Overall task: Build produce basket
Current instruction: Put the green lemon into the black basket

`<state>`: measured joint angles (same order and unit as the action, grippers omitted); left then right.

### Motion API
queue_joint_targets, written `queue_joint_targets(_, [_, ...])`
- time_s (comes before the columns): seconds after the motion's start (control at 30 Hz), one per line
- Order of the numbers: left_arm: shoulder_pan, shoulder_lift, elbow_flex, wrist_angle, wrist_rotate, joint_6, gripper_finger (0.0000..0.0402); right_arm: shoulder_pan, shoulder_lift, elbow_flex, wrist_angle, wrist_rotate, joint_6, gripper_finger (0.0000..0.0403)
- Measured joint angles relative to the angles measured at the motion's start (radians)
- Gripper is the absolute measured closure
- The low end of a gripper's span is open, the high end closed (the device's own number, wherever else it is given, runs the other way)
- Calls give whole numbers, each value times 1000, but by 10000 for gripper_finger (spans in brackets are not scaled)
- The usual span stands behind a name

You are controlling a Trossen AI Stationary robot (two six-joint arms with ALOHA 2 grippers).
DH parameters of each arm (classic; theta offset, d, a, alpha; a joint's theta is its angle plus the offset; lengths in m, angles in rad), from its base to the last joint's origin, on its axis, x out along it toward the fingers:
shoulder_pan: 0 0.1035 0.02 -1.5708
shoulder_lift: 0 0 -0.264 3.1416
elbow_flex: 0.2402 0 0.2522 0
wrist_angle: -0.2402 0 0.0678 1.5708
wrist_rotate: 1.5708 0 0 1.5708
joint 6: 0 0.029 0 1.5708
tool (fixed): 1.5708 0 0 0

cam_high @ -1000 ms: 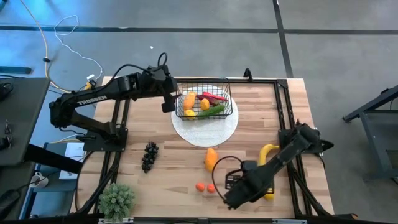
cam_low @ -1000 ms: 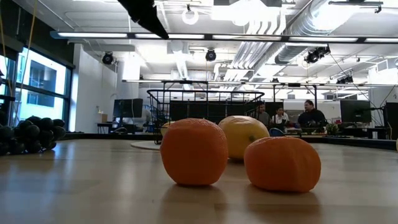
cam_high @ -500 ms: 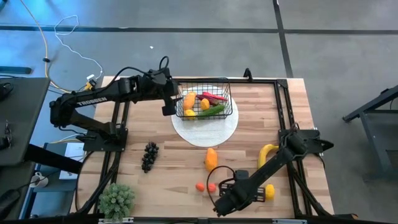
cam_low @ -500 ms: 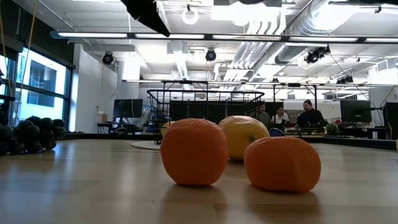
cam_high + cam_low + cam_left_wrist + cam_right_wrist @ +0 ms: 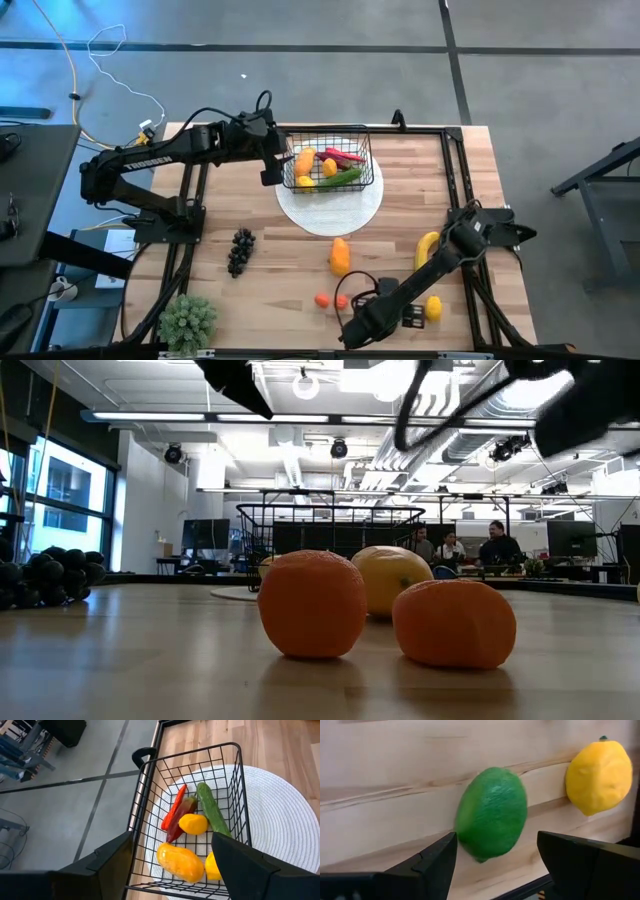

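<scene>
High view: we find the black wire basket (image 5: 329, 160) sitting on the round white plate (image 5: 330, 205), holding a cucumber, red chilli and yellow-orange pieces. The left gripper (image 5: 272, 160) hovers just beside the basket's left wall. Below the plate lie an orange piece (image 5: 340, 255), two small oranges (image 5: 331, 300), a banana (image 5: 428, 247) and dark grapes (image 5: 240, 250); the right gripper (image 5: 352, 332) hangs low, near the small oranges, with a lemon (image 5: 433, 307) close by. Low view: two oranges (image 5: 312, 603) stand in front of a yellow-orange mango (image 5: 392, 579), the basket behind them. Left wrist view: fingers (image 5: 240, 865) spread apart, nothing between them, the basket's near rim under them. Right wrist view: fingers (image 5: 432, 862) wide apart and empty, a green lime (image 5: 492, 812) lying on the wood ahead, a lemon beside it.
</scene>
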<state>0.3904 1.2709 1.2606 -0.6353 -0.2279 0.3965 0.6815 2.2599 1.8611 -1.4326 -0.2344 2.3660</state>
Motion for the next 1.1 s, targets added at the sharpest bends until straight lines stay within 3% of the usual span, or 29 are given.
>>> queue_joint_targets(0.43, [0,0,0,1,0,26,145,-1,59,-14,23,-29,-3,152])
queue_joint_targets(0.7, [0,0,0,2,-1,26,145,-10,59,-14,23,-32,-3,243])
queue_joint_targets(0.83, [0,0,0,-6,-53,9,145,-14,51,-9,22,-27,-8,251])
queue_joint_targets(1.0, [0,0,0,-56,-75,-12,145,-20,1,19,22,56,-17,252])
queue_joint_targets(1.1, [1,0,0,-105,-72,-63,145,-33,-37,30,24,160,-45,252])
